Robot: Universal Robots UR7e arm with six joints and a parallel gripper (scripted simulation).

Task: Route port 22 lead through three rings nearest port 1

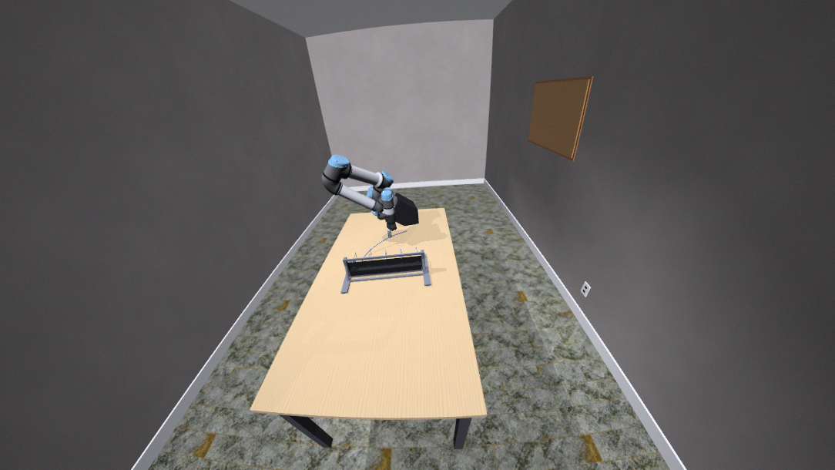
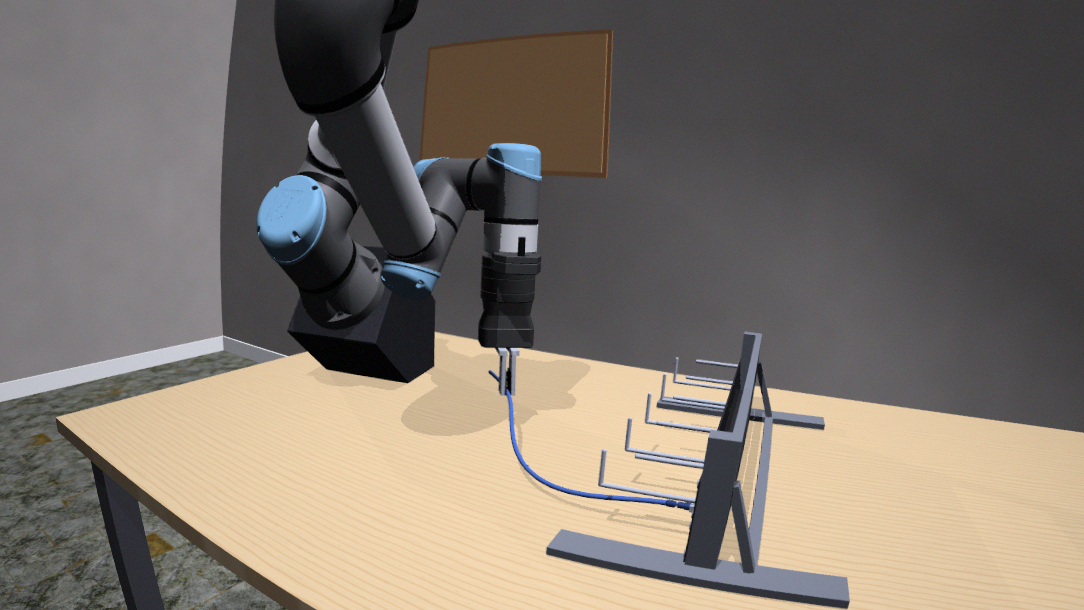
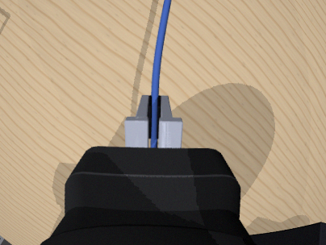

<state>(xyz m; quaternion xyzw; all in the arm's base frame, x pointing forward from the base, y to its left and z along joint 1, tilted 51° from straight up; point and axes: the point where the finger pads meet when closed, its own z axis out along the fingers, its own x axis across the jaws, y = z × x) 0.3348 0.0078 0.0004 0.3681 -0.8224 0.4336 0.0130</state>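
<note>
Blue, thin, bendy lead (image 1: 373, 244) (image 2: 523, 464) (image 3: 160, 52) runs from the front of the grey metal rack (image 1: 386, 255) (image 2: 716, 496) to the black and silver jaws (image 1: 390, 233) (image 2: 507, 383). The jaws are shut tight on the lead, up above the pale wooden worktop (image 1: 385, 350) (image 2: 303, 455) (image 3: 242, 52), out in front of the rack. A short bit of lead pokes out past the jaws, on the side away from the rack. One end is plugged in low near the rack's end closest to the outside camera. The rack stands upright on the worktop, with thin grey bent-wire rings (image 2: 602, 468) sticking out of its front.
</note>
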